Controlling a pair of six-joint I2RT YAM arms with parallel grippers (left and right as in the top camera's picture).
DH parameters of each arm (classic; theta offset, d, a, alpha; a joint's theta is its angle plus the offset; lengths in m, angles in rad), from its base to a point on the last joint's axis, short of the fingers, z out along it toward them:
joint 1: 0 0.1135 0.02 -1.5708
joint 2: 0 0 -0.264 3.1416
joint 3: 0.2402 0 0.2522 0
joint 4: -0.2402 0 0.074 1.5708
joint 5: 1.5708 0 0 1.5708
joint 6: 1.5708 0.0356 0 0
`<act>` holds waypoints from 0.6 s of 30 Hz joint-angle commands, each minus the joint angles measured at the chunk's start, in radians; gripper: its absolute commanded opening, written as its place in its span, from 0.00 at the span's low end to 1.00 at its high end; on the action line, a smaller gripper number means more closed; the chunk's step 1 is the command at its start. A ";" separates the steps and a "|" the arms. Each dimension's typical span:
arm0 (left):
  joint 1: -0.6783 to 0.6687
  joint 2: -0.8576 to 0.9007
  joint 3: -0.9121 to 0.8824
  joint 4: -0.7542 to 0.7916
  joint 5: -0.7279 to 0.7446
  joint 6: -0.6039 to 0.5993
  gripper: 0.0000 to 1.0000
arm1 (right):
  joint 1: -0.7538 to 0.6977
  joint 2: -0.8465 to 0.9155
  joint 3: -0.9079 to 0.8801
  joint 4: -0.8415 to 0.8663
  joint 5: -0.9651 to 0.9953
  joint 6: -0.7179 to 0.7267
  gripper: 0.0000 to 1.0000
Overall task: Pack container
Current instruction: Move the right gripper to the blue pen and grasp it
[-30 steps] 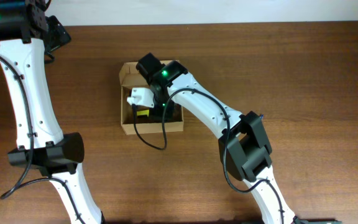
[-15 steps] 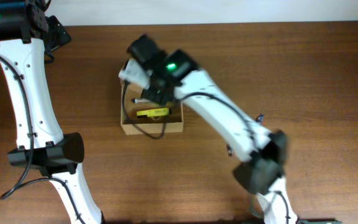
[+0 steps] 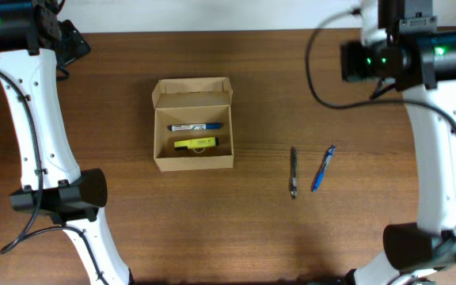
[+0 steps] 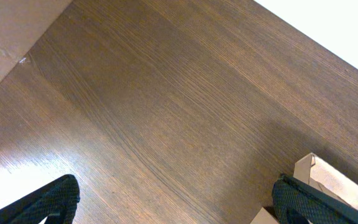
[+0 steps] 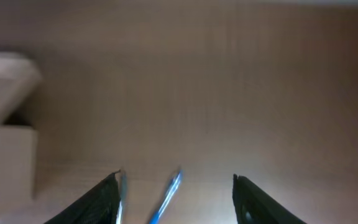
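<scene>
The container point(image 3: 192, 165) is a tan cardboard box, open, with its flap lid folded back at the far side. A dark marker with a blue end point(image 3: 195, 127) and a yellow highlighter point(image 3: 195, 143) lie inside it. A black pen point(image 3: 294, 172) and a blue pen point(image 3: 323, 169) lie on the table to its right. My right gripper point(image 5: 174, 180) is open and empty, high at the back right point(image 3: 392, 20), with the blue pen point(image 5: 168, 195) below it. My left gripper point(image 4: 173, 186) is open and empty at the back left point(image 3: 70, 39). A corner of the box point(image 4: 331, 180) shows by its right finger.
The table is dark brown wood point(image 3: 291, 87). Its far edge runs along the top of the overhead view. The left arm's base point(image 3: 62, 198) stands at the front left, and the right arm's base point(image 3: 410, 245) at the front right. The right wrist view is blurred.
My right arm has pulled out of the box and swung up and away to the back right. The marker and highlighter now lie uncovered in the box. The left arm has not moved.
</scene>
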 commanded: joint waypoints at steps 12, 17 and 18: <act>0.004 -0.029 0.010 -0.003 -0.007 0.016 1.00 | -0.045 0.050 -0.792 0.318 -0.171 0.286 0.58; 0.004 -0.029 0.010 -0.003 -0.007 0.016 1.00 | -0.044 0.050 -0.893 0.411 -0.171 0.288 0.58; 0.004 -0.029 0.010 -0.003 -0.007 0.016 1.00 | -0.044 0.050 -0.904 0.425 -0.171 0.295 0.58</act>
